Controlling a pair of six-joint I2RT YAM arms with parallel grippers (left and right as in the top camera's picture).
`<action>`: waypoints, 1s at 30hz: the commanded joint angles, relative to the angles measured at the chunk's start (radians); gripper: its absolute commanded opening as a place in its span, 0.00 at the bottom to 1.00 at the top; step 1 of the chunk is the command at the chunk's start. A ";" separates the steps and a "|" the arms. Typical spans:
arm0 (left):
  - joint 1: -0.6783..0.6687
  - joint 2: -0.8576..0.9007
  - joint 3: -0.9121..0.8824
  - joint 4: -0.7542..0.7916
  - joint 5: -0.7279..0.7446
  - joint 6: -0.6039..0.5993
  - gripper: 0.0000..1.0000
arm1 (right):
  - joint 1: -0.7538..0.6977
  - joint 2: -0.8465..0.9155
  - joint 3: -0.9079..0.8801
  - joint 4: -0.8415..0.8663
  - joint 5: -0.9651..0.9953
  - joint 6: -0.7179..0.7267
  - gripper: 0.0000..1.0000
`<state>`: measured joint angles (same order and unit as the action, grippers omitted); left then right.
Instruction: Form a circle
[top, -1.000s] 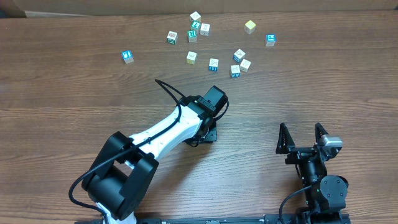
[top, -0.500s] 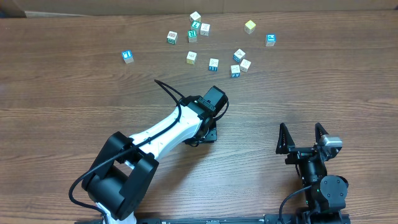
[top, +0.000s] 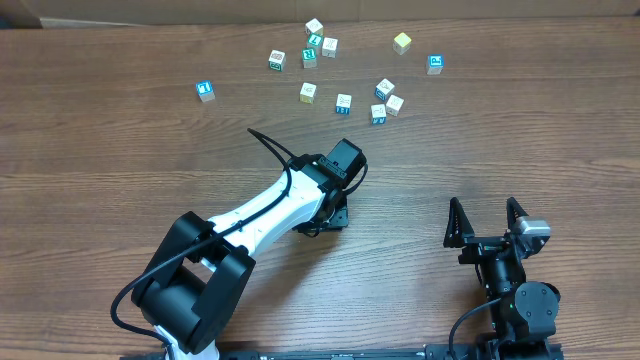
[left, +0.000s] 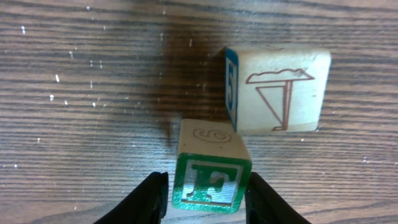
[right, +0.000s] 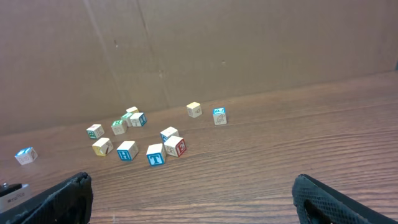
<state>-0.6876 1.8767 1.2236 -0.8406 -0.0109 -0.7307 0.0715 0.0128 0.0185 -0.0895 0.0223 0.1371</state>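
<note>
While right hand (top: 483, 208) gapes empty, left hand (left: 205, 186) flanks the green-faced cube (left: 210, 152); grip unclear.

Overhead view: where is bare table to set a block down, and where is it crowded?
Free: the table left of the left arm, below the lone blue block; also the wide band between the scattered blocks and the right gripper. Crowded: the far edge with those blocks, and under the left gripper, around the green F block.

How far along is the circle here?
Done: no ring yet; most cubes lie loosely scattered. In hand: left gripper, jaws flanking the green F cube, beside a cream cube. Left: gathering the rest; right gripper stands open.
</note>
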 joint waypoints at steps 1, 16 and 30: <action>-0.007 0.001 -0.009 -0.004 0.004 -0.010 0.35 | -0.006 -0.010 -0.010 0.006 -0.009 -0.014 1.00; -0.007 0.001 -0.009 0.016 -0.045 -0.006 0.37 | -0.006 -0.010 -0.010 0.006 -0.009 -0.014 1.00; -0.007 0.001 -0.009 0.016 -0.044 -0.006 0.36 | -0.006 -0.010 -0.010 0.006 -0.009 -0.014 1.00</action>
<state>-0.6876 1.8767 1.2236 -0.8284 -0.0383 -0.7303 0.0715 0.0128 0.0185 -0.0898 0.0219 0.1371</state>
